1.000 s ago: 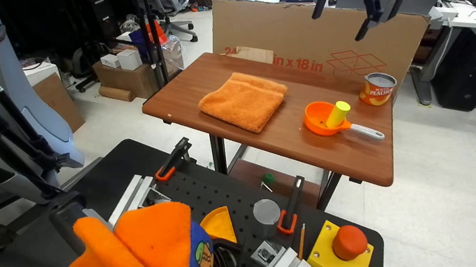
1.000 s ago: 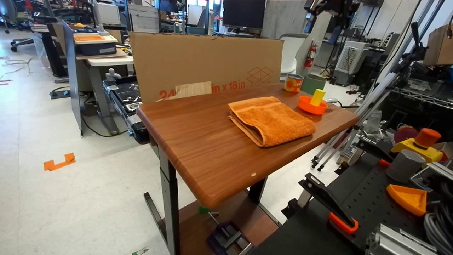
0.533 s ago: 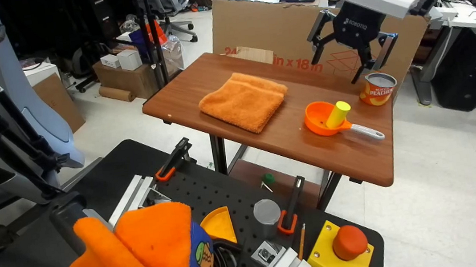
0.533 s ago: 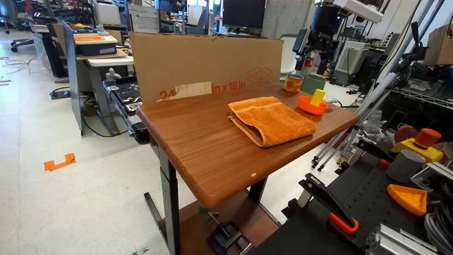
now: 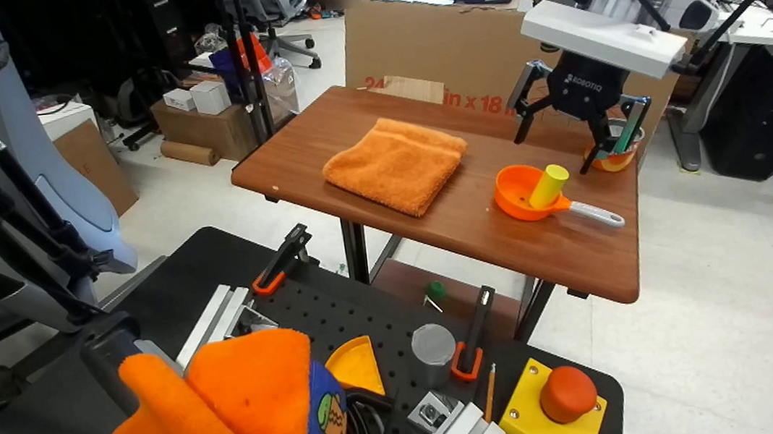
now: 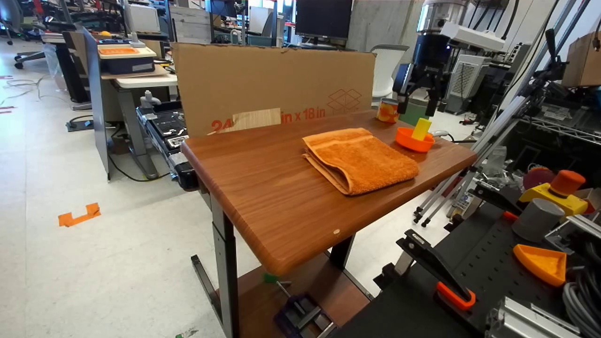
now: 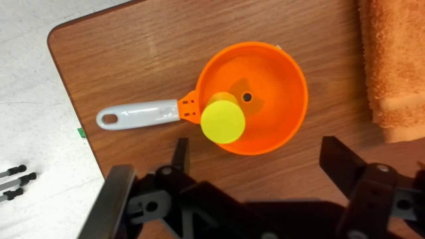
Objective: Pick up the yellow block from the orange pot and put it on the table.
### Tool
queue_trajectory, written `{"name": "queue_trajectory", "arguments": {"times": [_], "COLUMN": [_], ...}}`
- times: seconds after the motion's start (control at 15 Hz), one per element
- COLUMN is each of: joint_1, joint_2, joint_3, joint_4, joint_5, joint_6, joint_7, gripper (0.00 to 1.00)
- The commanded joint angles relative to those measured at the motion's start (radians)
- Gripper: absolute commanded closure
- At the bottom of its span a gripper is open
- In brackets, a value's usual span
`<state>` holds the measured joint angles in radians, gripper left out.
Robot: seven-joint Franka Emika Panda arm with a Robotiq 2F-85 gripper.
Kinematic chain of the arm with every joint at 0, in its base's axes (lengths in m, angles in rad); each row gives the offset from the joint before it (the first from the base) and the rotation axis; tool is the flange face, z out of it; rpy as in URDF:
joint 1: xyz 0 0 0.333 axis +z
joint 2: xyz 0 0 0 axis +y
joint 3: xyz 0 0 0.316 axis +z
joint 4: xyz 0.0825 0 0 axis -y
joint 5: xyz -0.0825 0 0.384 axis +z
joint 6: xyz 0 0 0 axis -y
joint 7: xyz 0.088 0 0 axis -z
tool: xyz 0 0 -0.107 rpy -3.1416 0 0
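Observation:
The yellow block (image 5: 549,185) (image 6: 421,128) stands, leaning a little, inside the orange pot (image 5: 516,191) (image 6: 413,144), near its handle side. In the wrist view the block (image 7: 223,122) shows its round top, and the pot (image 7: 275,99) lies with its pale handle to the left. The pot rests on the brown table (image 5: 306,150) (image 6: 263,188) near one end. My gripper (image 5: 552,153) (image 6: 416,111) is open and empty above the pot, apart from the block. In the wrist view my gripper's (image 7: 255,142) fingers are spread wide, below the block in the picture.
A folded orange cloth (image 5: 399,164) (image 6: 364,162) lies on the table beside the pot. A peach can (image 5: 614,162) (image 6: 388,112) stands behind the pot, partly hidden by a finger. A cardboard wall (image 5: 410,39) (image 6: 272,75) runs along the back edge.
My gripper has come down from the top of both exterior views to above the pot, with its fingers still spread. The block, pot, can and cloth have not moved.

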<state>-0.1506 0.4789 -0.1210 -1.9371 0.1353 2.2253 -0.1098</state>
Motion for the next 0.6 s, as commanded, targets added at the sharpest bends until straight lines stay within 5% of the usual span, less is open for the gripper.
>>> {"name": "queue_trajectory", "arguments": {"times": [0.0, 0.13, 0.2, 0.53], "joint_1": [-0.026, -0.029, -0.031, -0.032], "joint_2": [0.007, 0.012, 0.012, 0.015], "joint_3": [0.014, 0.013, 0.014, 0.012], "joint_4": [-0.012, -0.012, -0.012, -0.012], "joint_5": [-0.005, -0.006, -0.003, 0.002], "joint_6": [0.027, 0.025, 0.021, 0.027], "joint_7": [-0.019, -0.014, -0.012, 0.008], "gripper": [0.00, 0.00, 0.25, 0.54]}}
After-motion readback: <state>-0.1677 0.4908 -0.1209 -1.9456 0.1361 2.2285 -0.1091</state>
